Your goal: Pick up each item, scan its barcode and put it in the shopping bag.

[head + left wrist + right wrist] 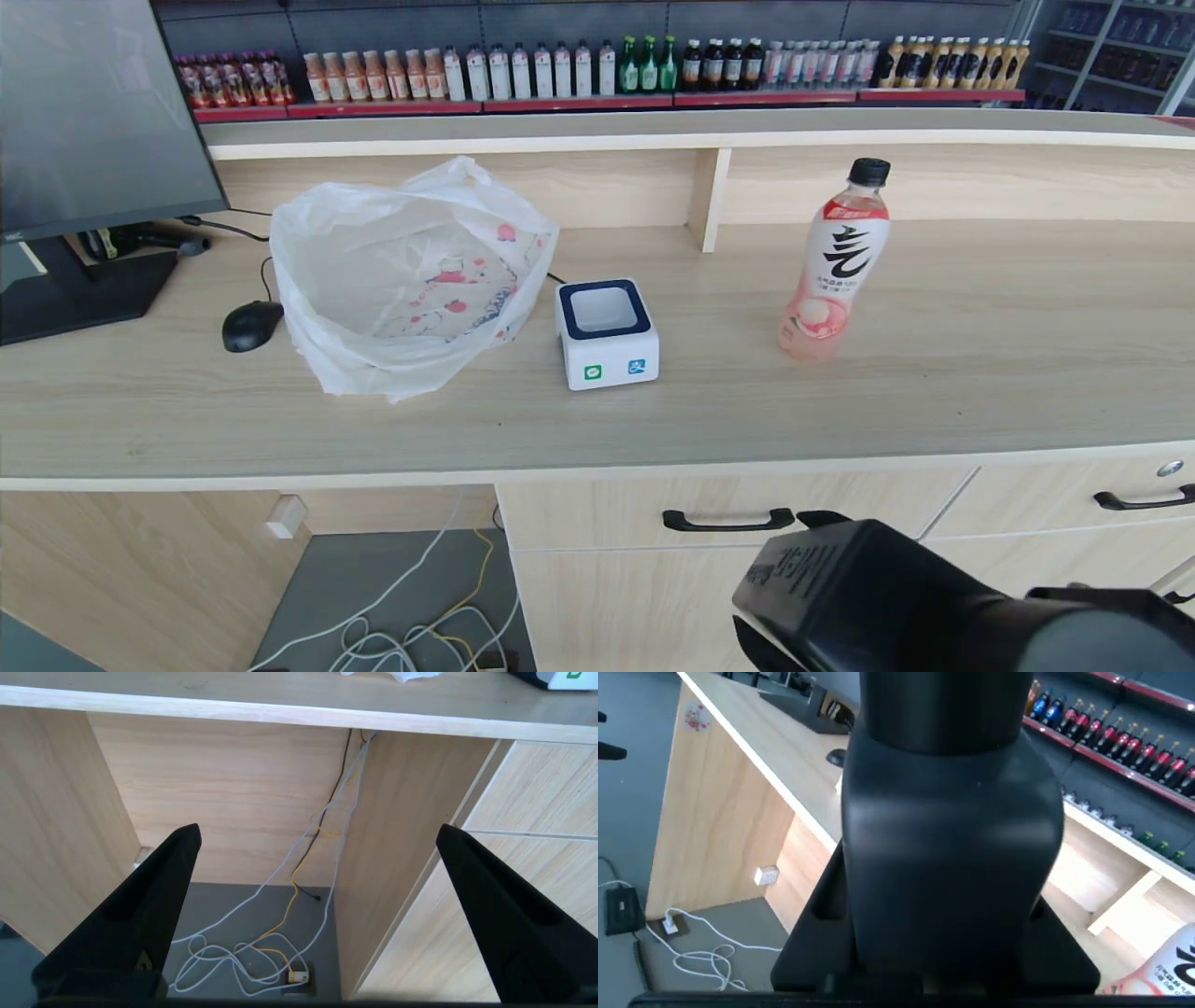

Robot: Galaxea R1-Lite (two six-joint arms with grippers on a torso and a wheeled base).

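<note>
Bottle (834, 266) upright on table (980, 373), right of scanner (607, 331), within right arm's side. Shopping bag (411, 271) gaping left of scanner, ready for drop-in. Left pincer (318, 840) released, just above tabletop height in front of table edge, grasping nothing. Right arm (934, 597) low before drawers; gripping a black handheld device

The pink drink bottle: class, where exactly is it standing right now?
In the head view, the pink drink bottle stands upright on the right half of the counter, apart from and to the right of the white barcode scanner.

a shop checkout: wooden counter (980, 373), barcode scanner (607, 336), monitor (93, 103), shelves (579, 103) of bottled drinks behind
</note>
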